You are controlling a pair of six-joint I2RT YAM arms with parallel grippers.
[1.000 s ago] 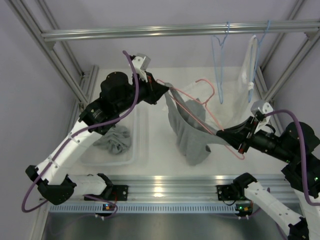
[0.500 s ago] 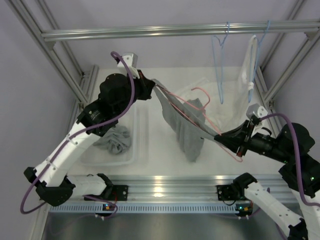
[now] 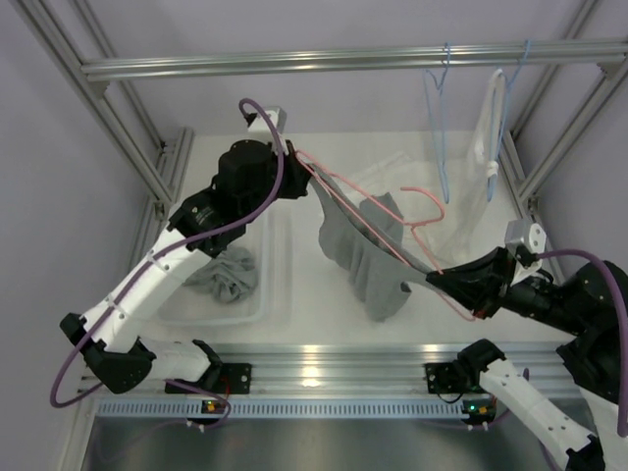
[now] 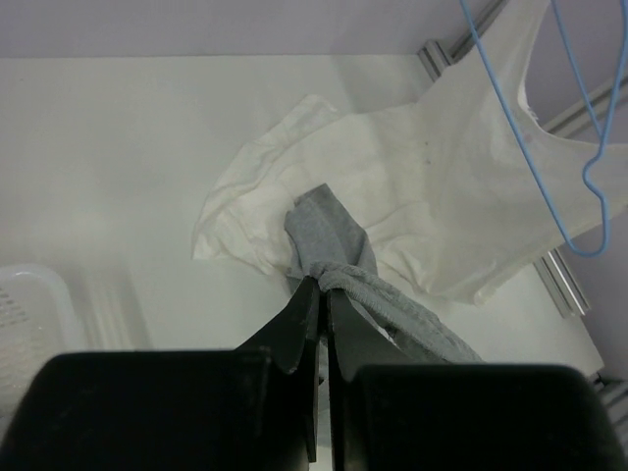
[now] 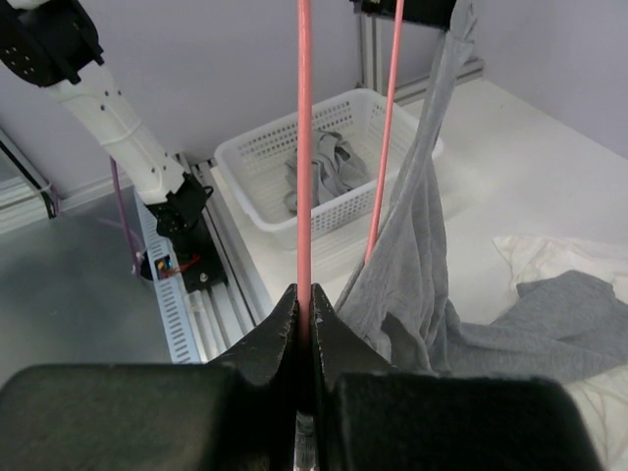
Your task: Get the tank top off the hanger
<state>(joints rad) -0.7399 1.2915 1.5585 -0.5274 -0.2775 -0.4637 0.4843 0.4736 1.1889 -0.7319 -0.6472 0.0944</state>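
Now | left tool (image 4: 322,287) clamps tank top (image 4: 334,240) | right tool (image 5: 304,292) clamps pink hanger (image 5: 304,147) | blue hanger (image 4: 516,128): left wrist, not right

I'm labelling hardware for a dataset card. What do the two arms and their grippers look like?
The left arm and right arm have white links with bulky black joints; a purple cable trails along each. The left gripper and right gripper have black tapering fingers.
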